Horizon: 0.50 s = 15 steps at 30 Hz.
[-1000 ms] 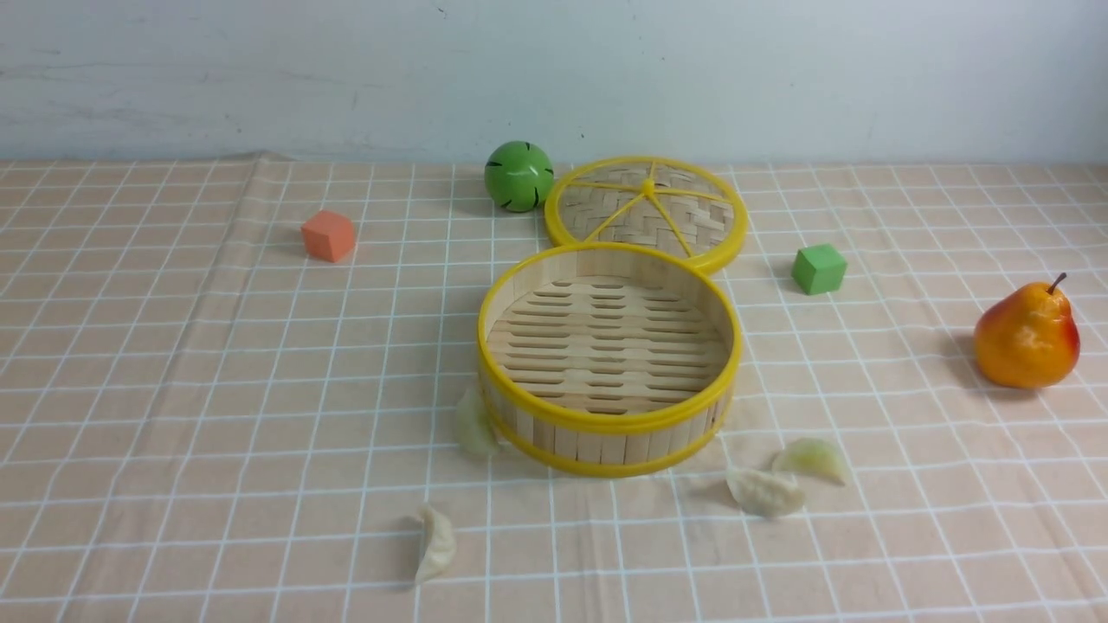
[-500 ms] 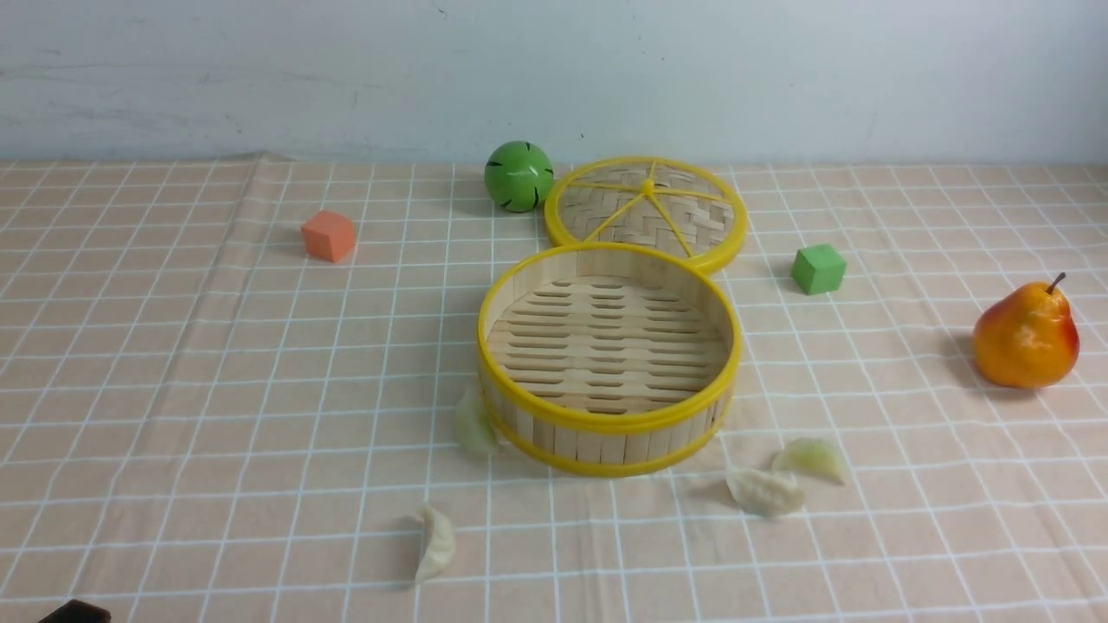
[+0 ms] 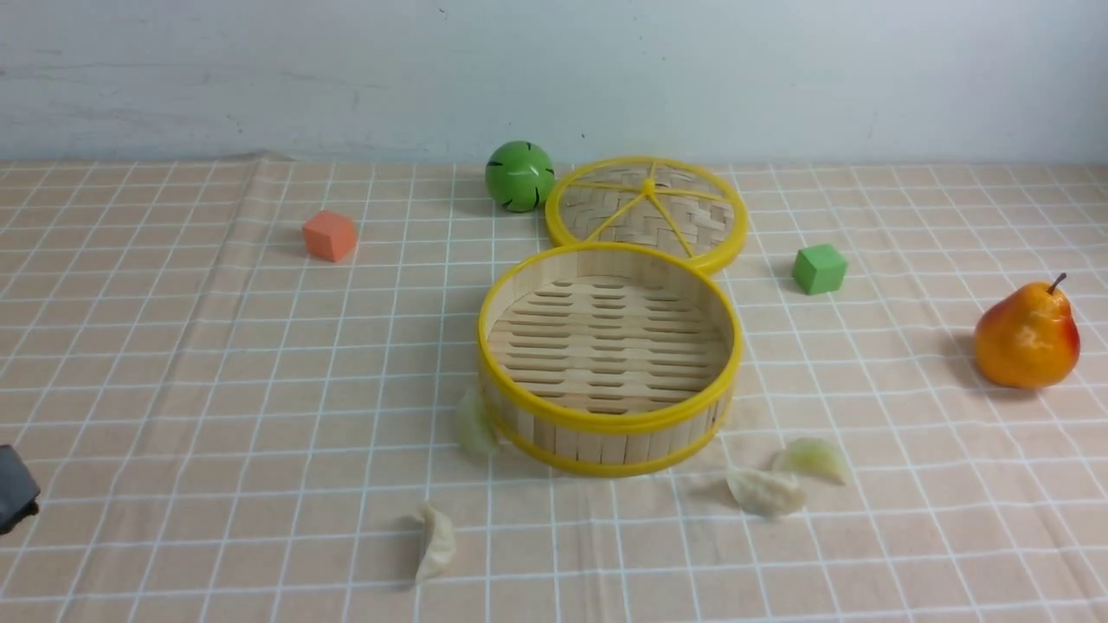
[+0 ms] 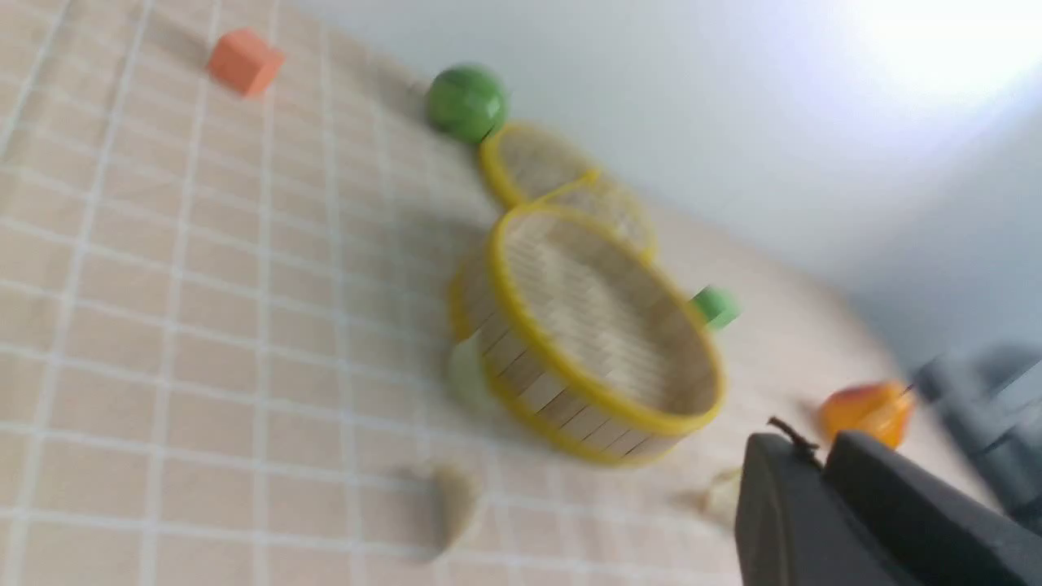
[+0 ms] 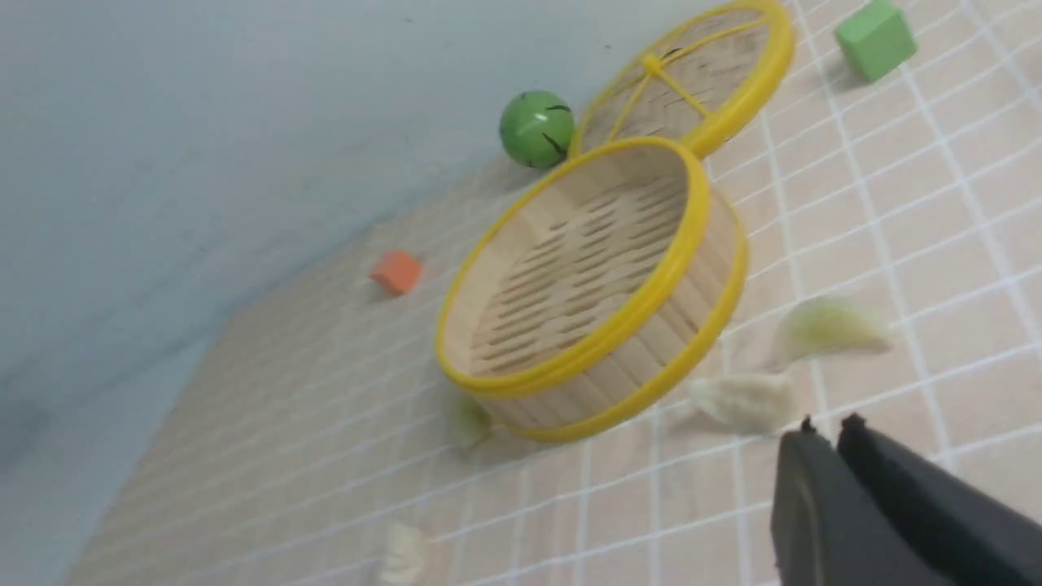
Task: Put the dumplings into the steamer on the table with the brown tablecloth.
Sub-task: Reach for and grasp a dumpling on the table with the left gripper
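nothing is done yet. the steamer [image 3: 606,426] stands empty at the centre of the front view, its slatted floor bare. all four dumplings [image 3: 765,491] lie on the cloth [image 3: 216,363] below it in the frame. a greenish one [image 3: 475,424] is right against the steamer's lower-left wall, and a white one [image 3: 435,543] lies further down, left of centre. the other white one and a greenish one [image 3: 812,459] lie just beside each other at the steamer's lower right. by my reckoning, four picks and four drops are left.

the left hand [image 4: 814,448] is closed on nothing; the front view shows only a dark sliver at its left edge. the right hand [image 5: 826,435] is closed and empty too, and is outside the front view.

the surface [image 3: 130,407] wears a peach-brown cloth with a white grid, creased at upper left. also on it are a lid [image 3: 645,216] just behind the steamer, a ball [image 3: 518,176] at the lid's left and an orange cube [image 3: 329,235] at upper left. a green cube [image 3: 818,268] sits right of centre, with a pear [image 3: 1027,336] at the far right. behind runs a pale, scuffed wall [image 3: 260,69].
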{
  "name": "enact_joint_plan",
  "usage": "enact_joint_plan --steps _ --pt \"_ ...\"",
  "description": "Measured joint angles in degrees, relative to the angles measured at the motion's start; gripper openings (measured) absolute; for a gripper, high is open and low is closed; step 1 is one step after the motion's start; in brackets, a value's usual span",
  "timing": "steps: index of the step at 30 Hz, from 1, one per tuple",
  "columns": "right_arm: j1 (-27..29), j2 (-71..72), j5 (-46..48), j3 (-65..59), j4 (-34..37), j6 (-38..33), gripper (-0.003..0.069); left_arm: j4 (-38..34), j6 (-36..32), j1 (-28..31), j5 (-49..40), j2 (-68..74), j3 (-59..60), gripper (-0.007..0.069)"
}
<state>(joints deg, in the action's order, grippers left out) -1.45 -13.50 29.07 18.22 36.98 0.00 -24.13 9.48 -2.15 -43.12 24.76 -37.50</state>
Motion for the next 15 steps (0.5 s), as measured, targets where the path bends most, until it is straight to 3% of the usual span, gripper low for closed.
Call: enact_joint_plan --steps 1,5,8,12,13,15 --pt "0.0 0.0 0.0 0.6 0.0 0.0 -0.0003 0.0 0.0 0.0 0.0 0.0 0.0 0.0005" --pt "0.0 -16.8 11.6 15.3 -11.6 -7.6 -0.0018 10.5 -2.0 -0.6 -15.9 16.8 -10.3 -0.0014" --pt "-0.8 -24.4 19.4 21.6 -14.9 -10.3 -0.0018 13.5 -2.4 -3.3 -18.8 23.4 -12.6 -0.0014" --pt "-7.6 -35.1 27.5 27.3 -16.5 -12.0 -0.0017 18.1 -2.8 -13.0 -19.1 32.2 -15.0 -0.0014" --pt "-13.2 -39.0 29.5 28.2 -17.8 -12.8 -0.0017 20.0 -1.7 -18.2 -19.1 36.8 -15.9 -0.0014" --pt "-19.0 -41.9 31.0 28.7 -19.8 -12.8 -0.0015 22.2 1.1 -22.7 -19.1 40.5 -17.1 -0.0010"
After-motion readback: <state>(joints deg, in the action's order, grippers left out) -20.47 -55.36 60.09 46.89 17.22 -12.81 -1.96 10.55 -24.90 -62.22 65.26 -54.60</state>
